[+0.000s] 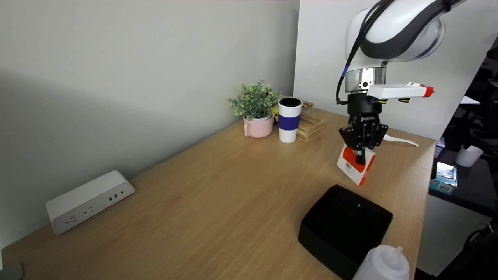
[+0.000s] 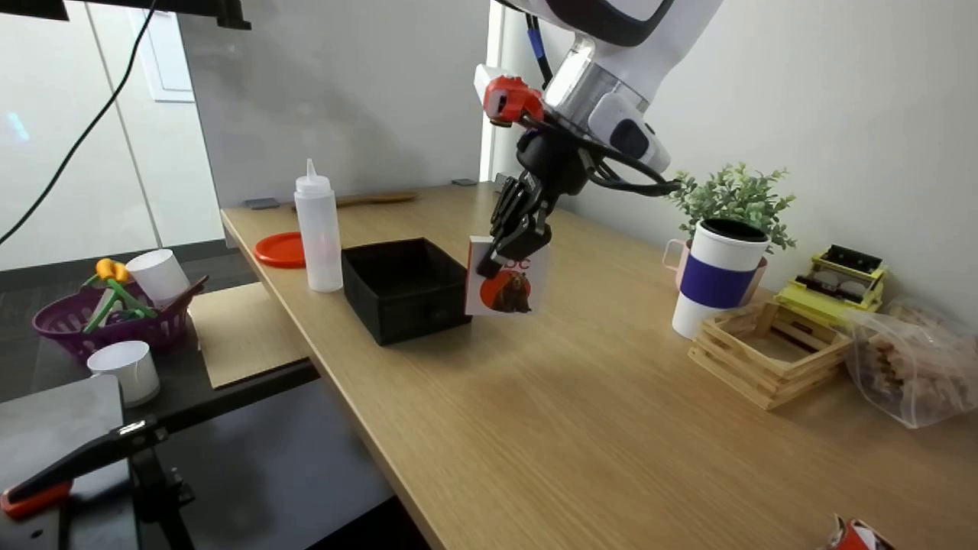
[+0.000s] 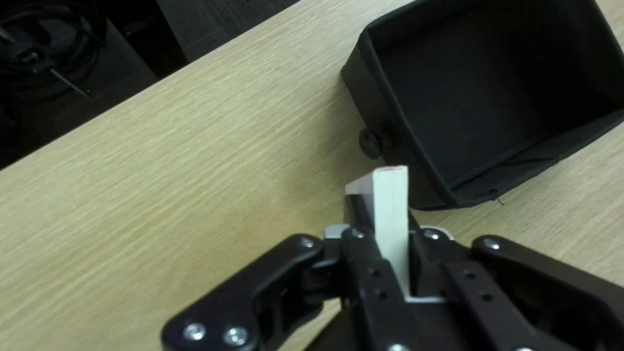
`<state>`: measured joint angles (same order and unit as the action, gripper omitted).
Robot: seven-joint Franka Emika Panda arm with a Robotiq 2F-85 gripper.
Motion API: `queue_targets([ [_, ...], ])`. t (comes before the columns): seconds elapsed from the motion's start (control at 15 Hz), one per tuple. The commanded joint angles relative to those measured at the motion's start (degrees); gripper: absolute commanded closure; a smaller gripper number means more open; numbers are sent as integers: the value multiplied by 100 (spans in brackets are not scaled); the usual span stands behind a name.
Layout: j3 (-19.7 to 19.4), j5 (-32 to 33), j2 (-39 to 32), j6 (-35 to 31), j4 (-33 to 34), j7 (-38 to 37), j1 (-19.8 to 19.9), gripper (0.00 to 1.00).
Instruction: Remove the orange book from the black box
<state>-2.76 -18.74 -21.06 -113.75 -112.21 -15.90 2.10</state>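
The orange book is a small white booklet with an orange-red patch, and a bear shows on its cover in an exterior view. My gripper is shut on it, with the fingers on either side of its faces, as the wrist view shows. The book's pale edge stands up between the fingers. The book is outside the black box, beside one wall, and looks to be off the table. The box also shows in an exterior view and in the wrist view; nothing is seen inside it.
A translucent squeeze bottle stands close beside the box, near the table's edge. A red plate lies behind it. A white and purple cup, a pink plant pot and a wooden crate stand along the wall, with a white power strip.
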Motion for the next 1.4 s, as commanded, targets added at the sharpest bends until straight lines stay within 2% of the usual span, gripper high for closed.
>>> queue_targets([
  [0.0, 148, 392, -434, 372, 552, 651, -45, 96],
  [0.53, 362, 1219, -1185, 1471, 1345, 2252, -39, 96],
  [1.07, 389, 2838, -1680, 3056, 2026, 3182, -270, 96],
  [1.33, 519, 3039, -1558, 2507, 2015, 3423, -233, 96],
])
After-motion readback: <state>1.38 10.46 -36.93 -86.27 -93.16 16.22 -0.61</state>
